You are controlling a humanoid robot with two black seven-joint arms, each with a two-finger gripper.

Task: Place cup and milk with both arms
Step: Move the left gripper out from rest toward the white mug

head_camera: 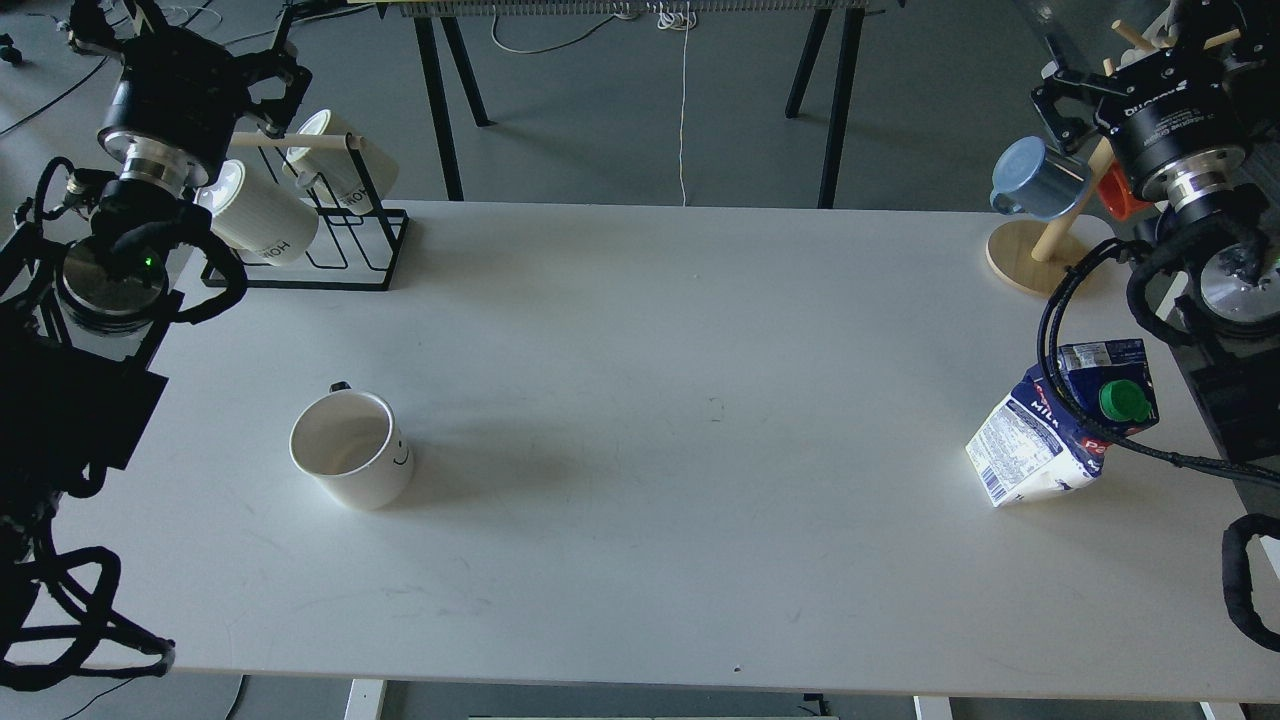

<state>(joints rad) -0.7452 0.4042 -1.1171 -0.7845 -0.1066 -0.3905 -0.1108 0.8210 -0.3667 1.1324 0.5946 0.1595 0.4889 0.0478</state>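
The left gripper (262, 72) is dark against the floor, beside the black wire rack (345, 255); its fingers cannot be told apart. The right gripper (1062, 98) is dark against the dark floor by the wooden mug tree (1040, 255), so its opening is unclear. An orange mug (1118, 195) on that tree shows only a sliver behind the arm. A black cable (1060, 330) crosses the milk carton (1050, 440), hiding part of its label. The cup's (350, 448) handle is mostly hidden behind its rim.
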